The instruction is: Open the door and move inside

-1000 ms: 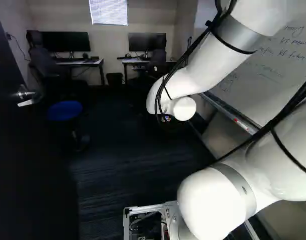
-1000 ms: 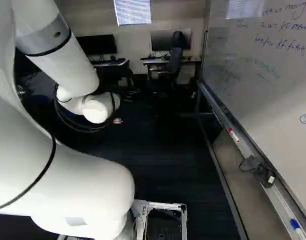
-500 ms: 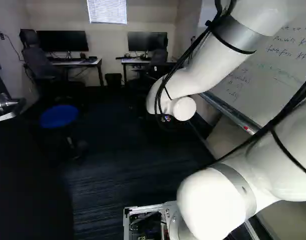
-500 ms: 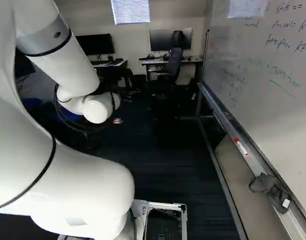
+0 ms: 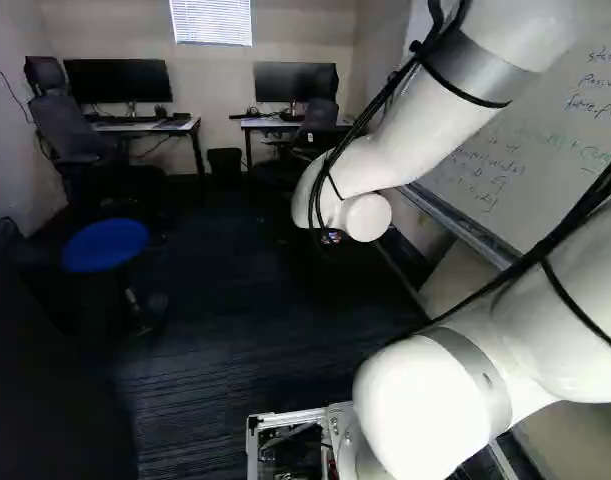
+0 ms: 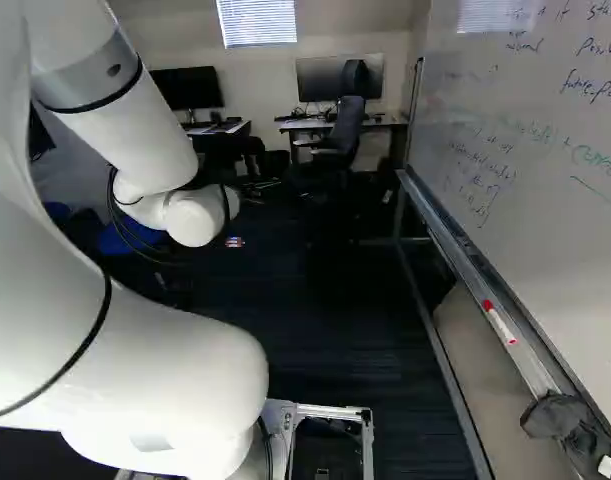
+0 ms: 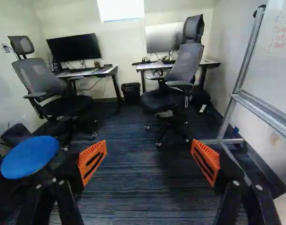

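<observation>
Tool: the black tool [image 7: 149, 152] is held ahead of the base, its two orange-padded fingers set wide apart, nothing gripped between them.
Arm: one white arm [image 6: 135, 370], the only one at hand; no contact with the door is shown.
Door: a dark door [image 5: 45, 380], seen at the lower left of the left base view, to the left of the arm and outside the wrist view; its edge is run roughly forward. Its handle cannot be made out with certainty.
Stage: the door is judged open far enough, with entry under way; a straight, slow drive forward is called for.
Clearance: the door on the left and the whiteboard [image 6: 565, 150] on the right could be brushed by base or arm.
Floor: dark striped carpet [image 7: 143, 187], laid ahead of the tool.
Stool: one, blue-seated [image 7: 30, 157], stood ahead and to the left; a possible snag.
Room: two desks at the far wall, left [image 7: 86, 72] and right [image 7: 210, 62]; a grey chair [image 7: 42, 84] and a second chair [image 7: 185, 70] are placed before them.
</observation>
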